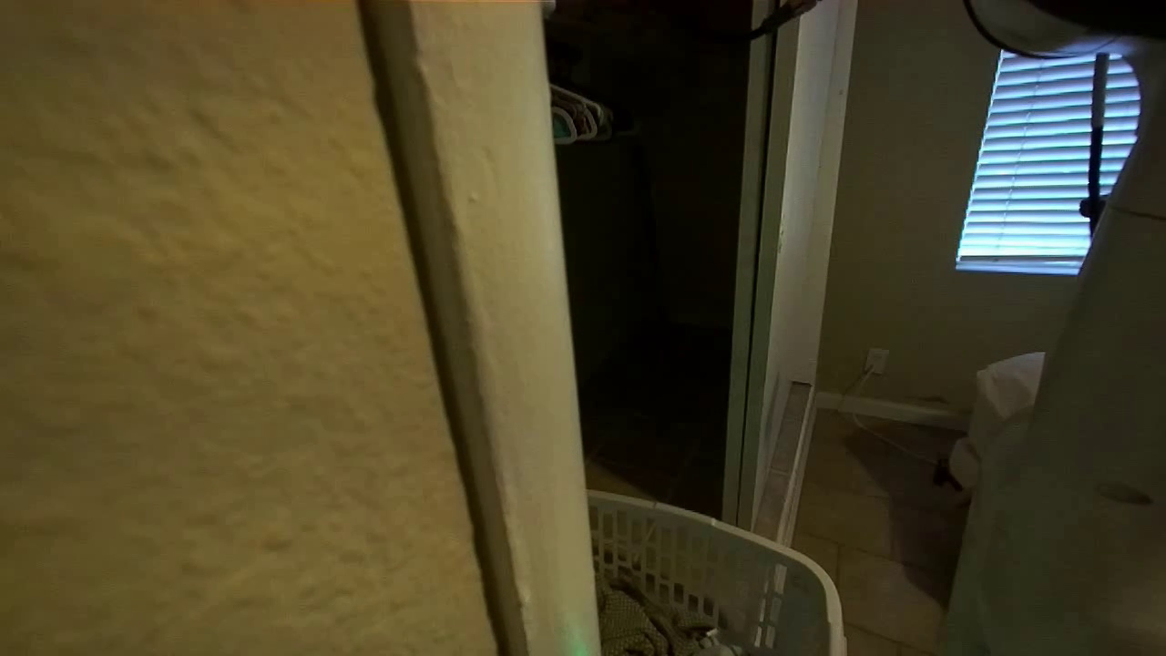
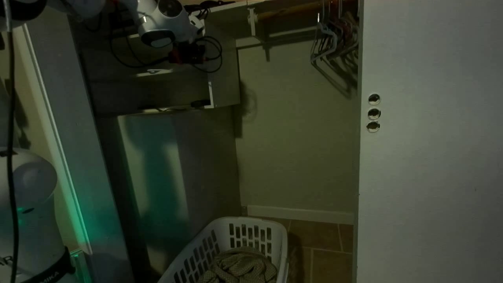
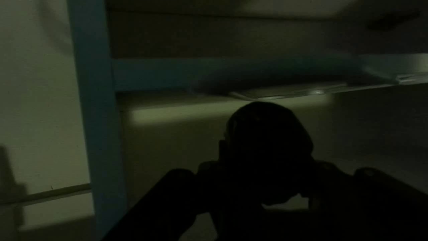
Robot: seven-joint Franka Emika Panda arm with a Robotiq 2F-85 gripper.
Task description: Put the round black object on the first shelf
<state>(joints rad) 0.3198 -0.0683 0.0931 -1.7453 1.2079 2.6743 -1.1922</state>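
Though mere silhouette, the round black object [image 3: 269, 134] (dome-topped, slightly angular) in the pincer's [image 3: 265, 170] pinch.

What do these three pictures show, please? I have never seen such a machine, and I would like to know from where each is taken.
The machine is a white robot arm in front of closet shelves. Two pictures are taken from outside it, from different places; both exterior views show a white basket with cloth inside. The darkest one, the wrist view, is taken from the arm's own wrist. There, the tool, its two-fingered grasping end, appears as a black outline and seems to hold a round black object. The shelves are too dark for me to say what lies on them.
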